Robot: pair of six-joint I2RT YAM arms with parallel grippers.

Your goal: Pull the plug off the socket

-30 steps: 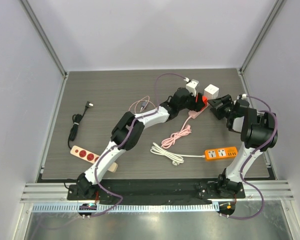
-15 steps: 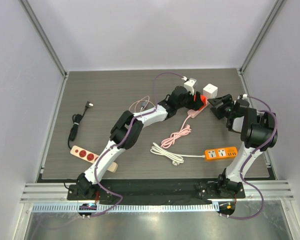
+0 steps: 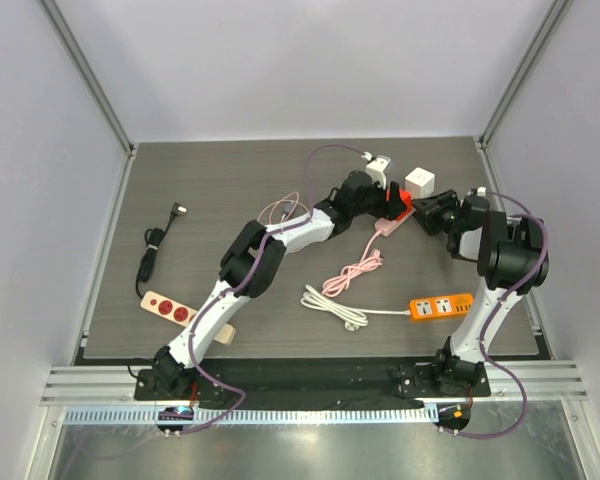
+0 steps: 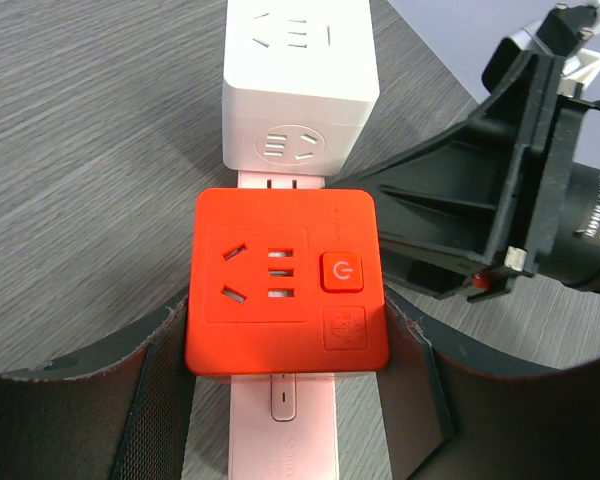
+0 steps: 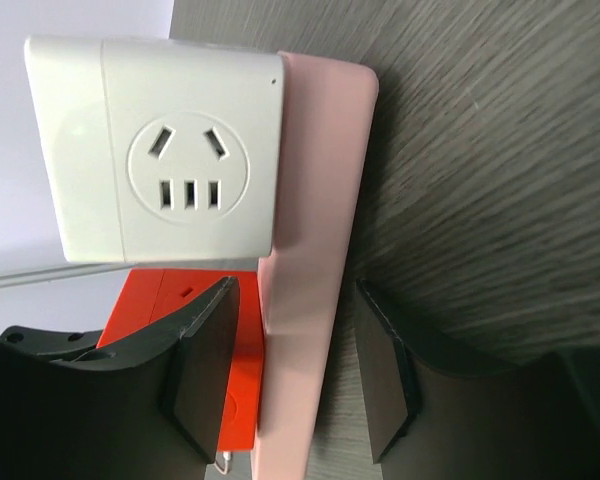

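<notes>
The left gripper point(image 4: 290, 335) grasps an orange-red plastic cube plug point(image 4: 280, 280), its black padded fingers point(image 4: 165, 420) set against two opposite sides of the cube. The plug is seated on a pale pink plastic power strip point(image 4: 280, 440), with its socket openings and square power button facing up. Just beside it on the same strip stands a white plastic cube adapter point(image 4: 300, 70), with a sliver of pink showing between the two.

From the other side the right gripper point(image 5: 295, 300) points in at the strip. Its black fingers point(image 5: 385, 390) stand apart astride the strip's edge, one of them alongside the red cube; whether they bear on the strip cannot be told.

The strip lies toward the far right of a dark wood-grain table point(image 3: 230, 180), and its pink cord point(image 3: 355, 272) curls toward the near edge. Nearer the arms lie an orange power strip point(image 3: 442, 306) and a white cable point(image 3: 330, 303). Well apart on the left are a coiled black cable point(image 3: 152, 252) and a beige strip with red round sockets point(image 3: 168, 308).
</notes>
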